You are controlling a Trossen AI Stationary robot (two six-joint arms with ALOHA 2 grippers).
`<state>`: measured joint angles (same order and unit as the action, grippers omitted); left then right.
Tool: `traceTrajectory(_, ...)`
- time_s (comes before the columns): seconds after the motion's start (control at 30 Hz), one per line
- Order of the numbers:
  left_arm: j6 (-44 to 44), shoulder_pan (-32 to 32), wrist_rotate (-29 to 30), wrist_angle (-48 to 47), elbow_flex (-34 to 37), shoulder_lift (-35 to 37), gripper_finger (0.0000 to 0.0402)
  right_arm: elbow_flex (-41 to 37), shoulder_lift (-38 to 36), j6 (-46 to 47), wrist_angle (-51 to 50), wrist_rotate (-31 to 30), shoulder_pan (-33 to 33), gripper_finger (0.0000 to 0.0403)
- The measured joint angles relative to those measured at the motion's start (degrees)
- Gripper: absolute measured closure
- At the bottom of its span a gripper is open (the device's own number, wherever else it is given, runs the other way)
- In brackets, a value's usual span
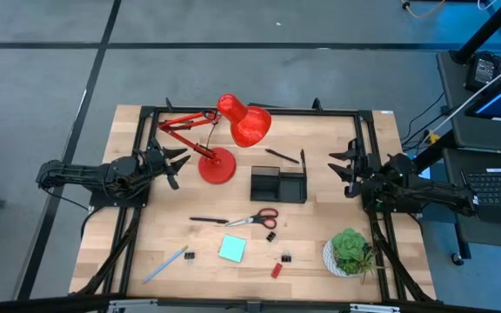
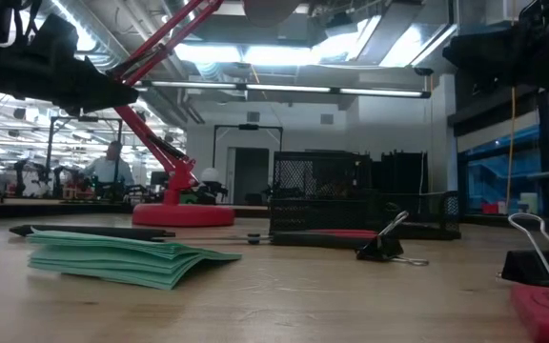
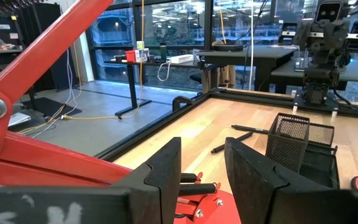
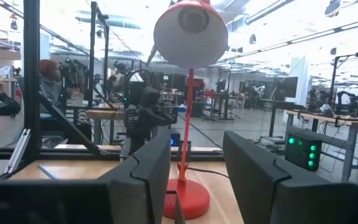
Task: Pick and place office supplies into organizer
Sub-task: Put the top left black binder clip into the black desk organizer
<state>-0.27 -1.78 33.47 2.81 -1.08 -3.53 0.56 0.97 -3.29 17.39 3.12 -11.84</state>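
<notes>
Fingers of left gripper (image 1: 174,165) and right gripper (image 1: 344,165) parted, empty; organizer (image 1: 278,184) looks empty, scissors (image 1: 256,219), sticky-note pad (image 1: 231,249), pens all loose around it on counter (image 1: 320,226).

We find no text, label, brand, number or sign that we can read in any of the four views. The grey smudged marks on the dark body of the left arm's wrist (image 3: 42,208) look like worn writing, but we cannot make out a single letter. The dark box with green lights (image 4: 303,152) in the room behind shows only glowing dots, no figures we can read.
</notes>
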Motion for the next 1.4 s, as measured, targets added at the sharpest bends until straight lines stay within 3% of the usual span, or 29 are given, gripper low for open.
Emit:
traceTrajectory(0.57, 0.5, 0.0, 0.0, 0.0, 0.0, 0.0, 0.0284, 0.0, 0.0, -4.5, -0.1, 2.3, 0.0, 0.0247)
traceTrajectory(1.03, 1.5, 0.0, 0.0, 0.0, 0.0, 0.0, 0.0284, 0.0, 0.0, -0.1, -0.1, 3.0, 0.0, 0.0169)
traceTrajectory(1.27, 1.5, 0.0, 0.0, 0.0, 0.0, 0.0, 0.0284, 0.0, 0.0, -1.9, 0.0, 2.9, 0.0, 0.0176)
traceTrajectory(1.4, 1.5, 0.0, 0.0, 0.0, 0.0, 0.0, 0.0284, 0.5, 0.9, -6.0, 0.0, -1.9, 0.0, 0.0185)
